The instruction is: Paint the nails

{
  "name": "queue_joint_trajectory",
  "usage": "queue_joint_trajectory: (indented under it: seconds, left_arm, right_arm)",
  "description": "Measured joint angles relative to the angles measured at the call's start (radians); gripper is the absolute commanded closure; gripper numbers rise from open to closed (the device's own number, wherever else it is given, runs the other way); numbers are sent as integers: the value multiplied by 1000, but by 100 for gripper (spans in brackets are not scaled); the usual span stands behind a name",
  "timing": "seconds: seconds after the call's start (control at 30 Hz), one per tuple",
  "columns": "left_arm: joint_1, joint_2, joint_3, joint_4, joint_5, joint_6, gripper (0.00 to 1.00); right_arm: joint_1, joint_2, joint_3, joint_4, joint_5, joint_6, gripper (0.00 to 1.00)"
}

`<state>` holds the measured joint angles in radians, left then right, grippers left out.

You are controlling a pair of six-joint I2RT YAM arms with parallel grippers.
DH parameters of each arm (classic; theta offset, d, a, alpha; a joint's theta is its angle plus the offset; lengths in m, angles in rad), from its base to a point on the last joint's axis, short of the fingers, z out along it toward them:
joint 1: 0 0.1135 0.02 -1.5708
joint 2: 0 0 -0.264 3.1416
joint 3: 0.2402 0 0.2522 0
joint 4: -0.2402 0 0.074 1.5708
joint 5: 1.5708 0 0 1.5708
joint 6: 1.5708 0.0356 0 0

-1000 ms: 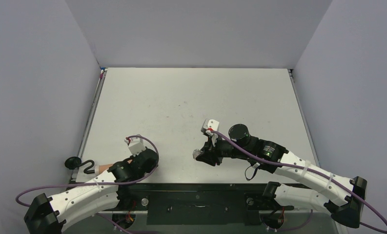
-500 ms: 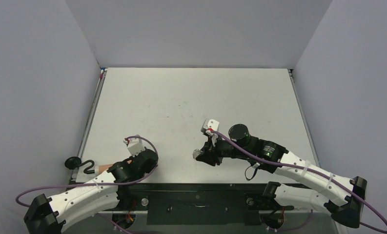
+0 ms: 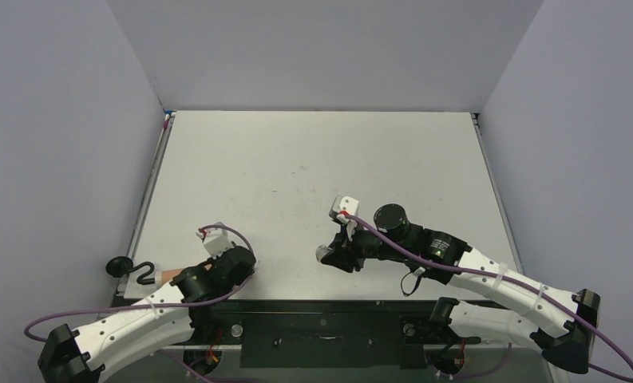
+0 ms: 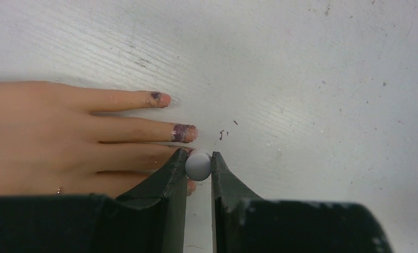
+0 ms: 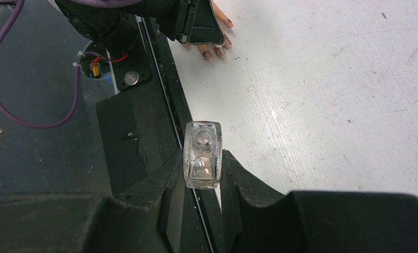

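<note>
Small peach-coloured plastic fake hand (image 4: 48,142) lies flat at the near-left corner of the white table (image 3: 313,159), right by the near edge. Its long axis runs approx left-right, w/ wrist to the left and fingers pointing right toward the R arm.

The tiny dark purplish-brown nails (image 4: 181,133) sit at the right ends of the fingers, facing up. Two show clearly in the L wrist view. One has only a small dark patch. The next has a purplish smear just behind the still-pink tip, spilling onto the skin. A few dark specks lie on the table just right of it. The other nails are hidden by the gripper.

L gripper (image 4: 198,158) sits directly over the fingertips, jaws pinched tight on a small round pale-grey knob (image 4: 198,165) seen end-on. The knob is right at the tip of the third finger. Can't see what's under the knob, so can't tell if anything touches a nail.

R gripper (image 5: 202,156) is near the table's near edge, centre-right and well apart from the fake hand. Its jaws are clamped on the sides of a small clear square glass bottle (image 5: 202,163). The bottle is upright, w/ its open neck toward the wrist cam.
</note>
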<state>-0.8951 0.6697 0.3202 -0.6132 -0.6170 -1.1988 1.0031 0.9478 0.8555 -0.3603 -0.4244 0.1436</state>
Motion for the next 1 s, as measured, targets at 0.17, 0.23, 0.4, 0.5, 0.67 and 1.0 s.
queue_joint_trajectory:
  seconds: [0.17, 0.23, 0.4, 0.5, 0.67, 1.0]
  left_arm:
    - [0, -29, 0, -35, -4, -2, 100]
    - [0, -39, 0, -46, -4, -2, 100]
    - [-5, -39, 0, -50, -4, -1, 100]
    - [-9, -26, 4, -47, -6, 4, 100]
    - [-13, 2, 11, -29, -11, 26, 100]
    - [-16, 17, 12, 8, -5, 88, 100]
  right_arm:
    - [0, 0, -2, 0, 0, 0, 100]
    - [0, 0, -3, 0, 0, 0, 100]
    - [0, 0, -3, 1, 0, 0, 100]
    - [0, -1, -5, 1, 0, 0, 100]
    - [0, -1, -6, 1, 0, 0, 100]
    - [0, -1, -6, 1, 0, 0, 100]
